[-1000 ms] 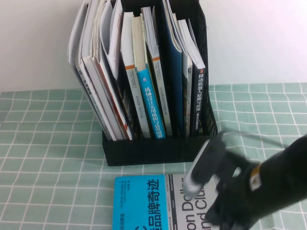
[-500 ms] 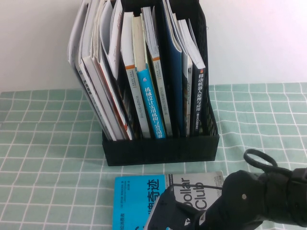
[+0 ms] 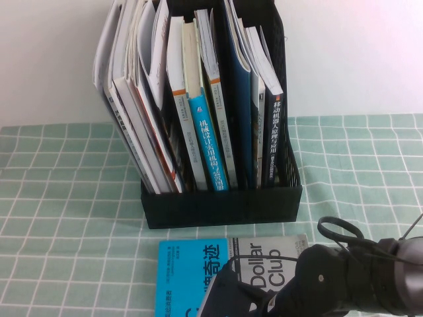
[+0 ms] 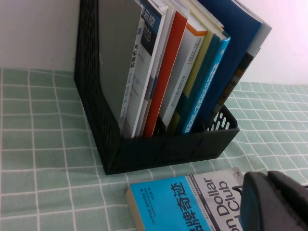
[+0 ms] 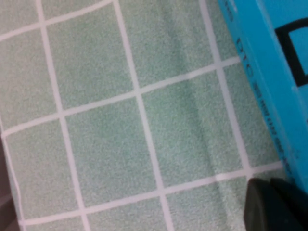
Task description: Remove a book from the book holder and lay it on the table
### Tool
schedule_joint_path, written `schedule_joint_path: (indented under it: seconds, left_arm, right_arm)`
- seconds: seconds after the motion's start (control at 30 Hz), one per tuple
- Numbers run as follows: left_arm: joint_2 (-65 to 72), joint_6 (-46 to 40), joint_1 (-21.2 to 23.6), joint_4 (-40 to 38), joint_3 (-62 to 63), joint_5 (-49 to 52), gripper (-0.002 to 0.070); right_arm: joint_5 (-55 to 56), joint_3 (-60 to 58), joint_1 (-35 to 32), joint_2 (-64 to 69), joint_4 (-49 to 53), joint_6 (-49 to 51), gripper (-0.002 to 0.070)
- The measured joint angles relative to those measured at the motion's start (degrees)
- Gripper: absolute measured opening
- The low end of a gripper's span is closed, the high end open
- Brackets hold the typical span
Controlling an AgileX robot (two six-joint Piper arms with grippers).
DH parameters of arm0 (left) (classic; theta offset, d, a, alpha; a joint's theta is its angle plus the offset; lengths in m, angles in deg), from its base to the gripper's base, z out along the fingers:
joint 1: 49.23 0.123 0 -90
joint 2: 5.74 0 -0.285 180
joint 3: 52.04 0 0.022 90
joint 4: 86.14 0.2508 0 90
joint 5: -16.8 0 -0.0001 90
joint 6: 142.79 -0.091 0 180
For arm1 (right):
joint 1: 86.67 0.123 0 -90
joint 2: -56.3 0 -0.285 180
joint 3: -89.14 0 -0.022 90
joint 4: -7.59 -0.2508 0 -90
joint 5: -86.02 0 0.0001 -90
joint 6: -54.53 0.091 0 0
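Note:
The book [image 3: 192,264] lies flat on the table [image 3: 66,218] just in front of the book holder [image 3: 221,208], cover up, cyan half to the left and grey half to the right. My right arm [image 3: 344,277] lies low across its grey half, and the right gripper [image 3: 223,298] reaches the cover's near part. In the right wrist view the right gripper [image 5: 274,204] is shut and empty, beside the book's cyan spine [image 5: 269,72]. The left gripper [image 4: 274,185] is shut with nothing in it and hovers high above the table.
Several upright books and magazines fill the holder, among them a cyan-spined one [image 3: 210,148] and a black-spined one [image 3: 274,139]. A white wall stands behind. Green grid cloth [image 4: 43,159] stretches left and right of the holder.
My right arm has dropped from a raised pose at the right and swung left, low over the book's grey half. The book has slid slightly toward the holder, which has stayed put.

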Motion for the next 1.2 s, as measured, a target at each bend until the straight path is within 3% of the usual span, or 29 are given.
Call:
schedule_joint_path:
  seconds: [0.47,0.83,1.03,1.2]
  left_arm:
    - [0.0,0.0,0.0,-1.23,0.0,0.0,-0.0003]
    - [0.0,0.0,0.0,-1.27,0.0,0.0,-0.0002]
    - [0.0,-0.27,0.0,-1.27,0.0,0.0,-0.0003]
    - [0.0,-0.4,0.0,1.18,0.0,-1.09,-0.0003]
  right_arm:
    - [6.09,0.0,0.0,0.02,0.91,-0.34,-0.0001]
    - [3.94,0.07,0.0,-1.37,9.27,-0.38,-0.0001]
    - [1.19,0.07,0.0,-11.64,16.73,-0.38,-0.0001]
    - [0.03,2.5,-0.11,-25.0,30.03,2.07,-0.0001]
